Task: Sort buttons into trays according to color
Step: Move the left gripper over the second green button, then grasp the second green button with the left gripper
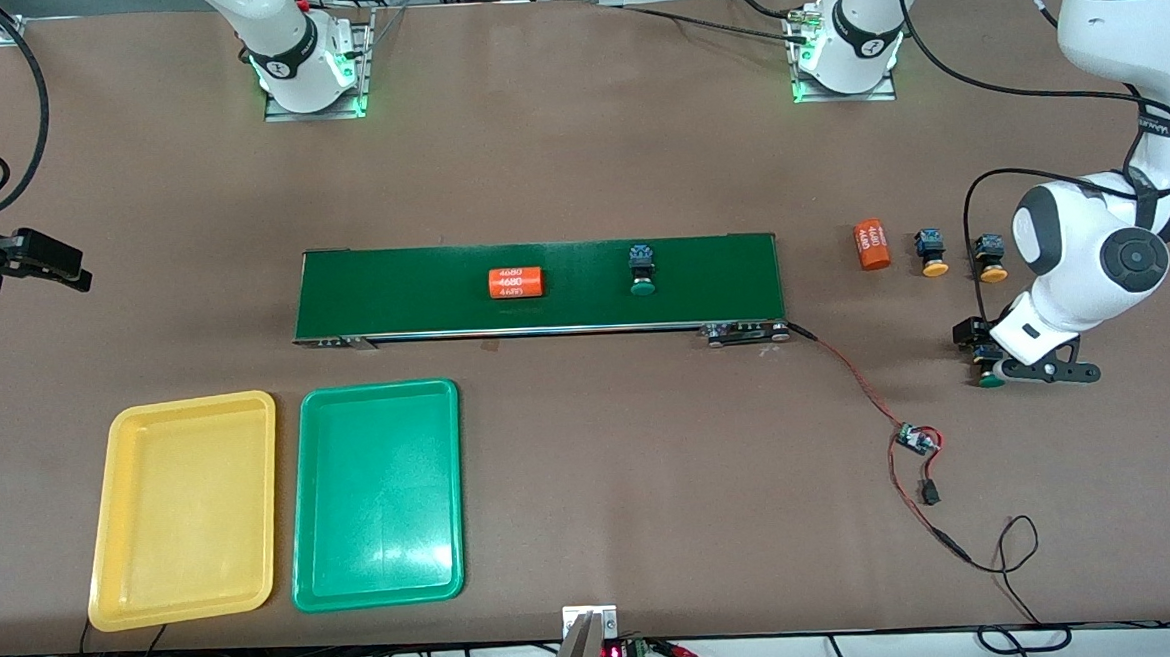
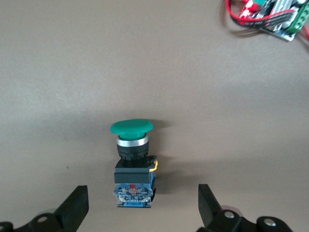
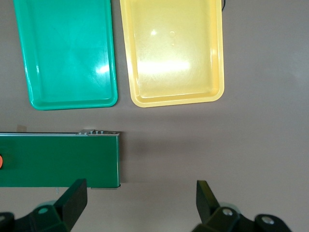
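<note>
A green-capped button [image 1: 991, 379] [image 2: 132, 159] lies on its side on the table at the left arm's end. My left gripper [image 1: 992, 359] [image 2: 141, 209] hangs low over it, open, its fingertips [image 2: 73, 207] straddling the blue body without touching. Two orange-capped buttons [image 1: 932, 251] [image 1: 990, 258] lie farther from the front camera. Another green-capped button [image 1: 642, 270] rides on the conveyor belt [image 1: 422, 277]. The yellow tray [image 1: 184, 510] [image 3: 171, 50] and green tray [image 1: 375, 495] [image 3: 67, 53] sit side by side, both bare. My right gripper [image 1: 61, 268] [image 3: 140, 200] waits open over the table past the belt's end.
One orange numbered cylinder [image 1: 515, 283] lies on the belt and another [image 1: 873, 244] lies on the table beside the orange-capped buttons. A small circuit board [image 1: 916, 441] [image 2: 277, 19] with red and black wires trails from the belt's end [image 3: 108, 162] toward the front camera.
</note>
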